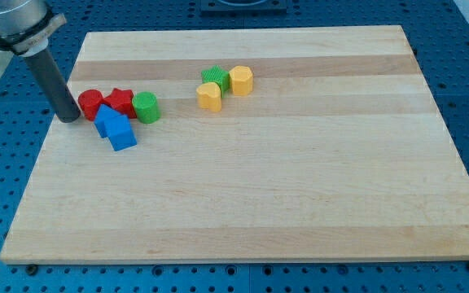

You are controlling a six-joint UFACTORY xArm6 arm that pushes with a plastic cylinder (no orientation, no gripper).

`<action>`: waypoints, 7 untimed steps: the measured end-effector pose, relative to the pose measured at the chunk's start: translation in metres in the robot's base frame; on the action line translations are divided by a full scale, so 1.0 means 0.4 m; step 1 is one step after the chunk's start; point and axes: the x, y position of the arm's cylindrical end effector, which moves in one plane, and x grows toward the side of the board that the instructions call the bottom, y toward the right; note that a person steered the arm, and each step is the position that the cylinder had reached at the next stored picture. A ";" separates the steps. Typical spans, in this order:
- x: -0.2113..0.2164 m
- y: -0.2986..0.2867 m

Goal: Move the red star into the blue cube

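Observation:
The red star (120, 101) sits at the board's left, in a row between a red round block (90, 103) on its left and a green cylinder (146, 107) on its right. Two blue blocks lie just below this row and touch each other: one (104, 119) under the gap between the red blocks, the other (122, 134) lower and to the right. The lower of them is the cube. My tip (70, 119) rests on the board just left of the red round block, close to or touching it.
A green star (215, 77), a yellow block (241, 80) and a second yellow block (209, 96) are clustered at the upper middle of the wooden board (283, 195). The board's left edge runs close to my tip.

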 end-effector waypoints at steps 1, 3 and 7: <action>-0.041 -0.009; -0.113 0.002; -0.109 0.179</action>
